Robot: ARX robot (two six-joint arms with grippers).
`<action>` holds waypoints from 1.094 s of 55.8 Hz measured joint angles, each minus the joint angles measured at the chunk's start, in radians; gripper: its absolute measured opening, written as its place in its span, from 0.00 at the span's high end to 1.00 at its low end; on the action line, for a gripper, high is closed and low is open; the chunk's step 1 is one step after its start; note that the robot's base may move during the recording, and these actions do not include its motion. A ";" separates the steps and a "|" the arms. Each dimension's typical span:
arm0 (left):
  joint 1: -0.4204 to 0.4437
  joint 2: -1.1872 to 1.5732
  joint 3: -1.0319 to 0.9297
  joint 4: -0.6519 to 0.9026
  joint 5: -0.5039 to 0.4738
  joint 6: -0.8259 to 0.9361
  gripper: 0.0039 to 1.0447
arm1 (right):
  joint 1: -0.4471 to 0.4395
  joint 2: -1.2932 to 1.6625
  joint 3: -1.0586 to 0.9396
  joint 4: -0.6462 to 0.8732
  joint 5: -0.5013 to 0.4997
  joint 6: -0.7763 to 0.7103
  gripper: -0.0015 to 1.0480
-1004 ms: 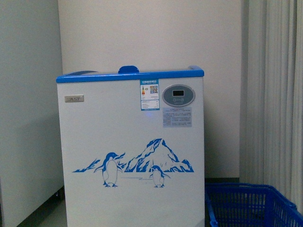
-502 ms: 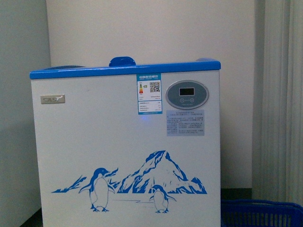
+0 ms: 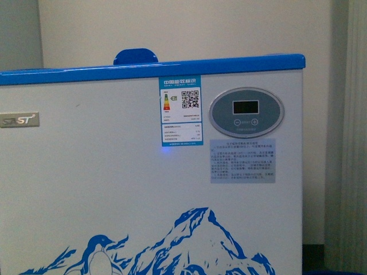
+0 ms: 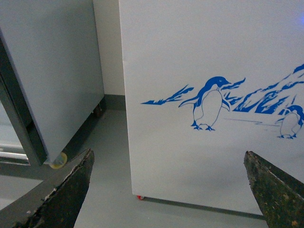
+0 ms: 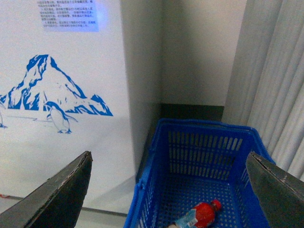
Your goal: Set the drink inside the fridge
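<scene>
**Drink** (image 5: 197, 216): one bottle, red cap and red label, lying on its side on the floor of the blue basket (image 5: 204, 142). Its long axis is flat and runs slantwise, cap end toward the basket's far wall and base end toward me. It is only partly in the right wrist view.

**My right pincer** (image 5: 168, 154): released, jaws wide apart and nothing between them. It hangs above the basket with the drink below and ahead of it. I judge this arm the nearer one. The reach goes down into the basket, and the jaws should close across the bottle's width.

**My left pincer** (image 4: 168, 153): released and empty, facing the fridge front low down. Neither basket nor drink shows from it.

**Fridge** (image 3: 143, 189): white chest with a blue rim (image 3: 149, 70), just beside the basket. From the front view I cannot tell whether its lid stands open.

**Grey cabinet** (image 4: 47, 71): stands beyond the fridge's other side.
</scene>
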 joint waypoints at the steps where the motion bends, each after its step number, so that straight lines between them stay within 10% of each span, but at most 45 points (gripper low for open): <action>1: 0.000 0.000 0.000 0.000 0.000 0.000 0.08 | 0.000 0.000 0.000 0.000 0.000 0.000 0.07; 33: 0.000 -0.001 0.000 0.000 0.000 0.000 0.08 | 0.000 0.000 0.000 0.000 0.002 0.000 0.07; 41: 0.000 -0.001 0.000 0.000 0.000 0.000 0.08 | 0.009 0.315 0.156 -0.373 0.253 0.144 0.07; 61: 0.000 -0.001 0.000 0.000 0.000 0.000 0.08 | -0.098 1.456 0.373 0.125 0.319 0.416 0.07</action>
